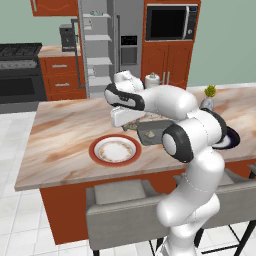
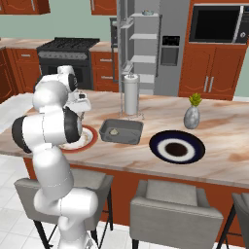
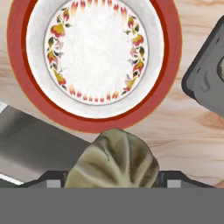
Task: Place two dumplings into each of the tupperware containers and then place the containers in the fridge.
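My gripper [image 3: 111, 183] is shut on a pale crimped dumpling [image 3: 114, 159], which fills the gap between the two fingertips. It hangs over the marble counter beside the red-rimmed plate [image 3: 22, 78]. The dark grey tupperware container [image 2: 127, 127] lies just to the right of the plate and holds one dumpling [image 2: 113, 131]. Its corner [image 3: 205, 83] sits at the right edge of the hand view. In the left base view the hand [image 1: 122, 116] hovers between the plate [image 1: 97, 150] and the container [image 1: 150, 132], which the arm partly hides. The fridge [image 2: 168, 29] stands open behind the counter.
A dark blue plate [image 2: 160, 141] lies right of the container. A white paper towel roll [image 2: 131, 94] and a small vase [image 2: 191, 116] stand further back. Grey stools [image 1: 120, 200] line the counter's front edge. A flat grey shape [image 3: 35, 140] crosses the hand view's lower left.
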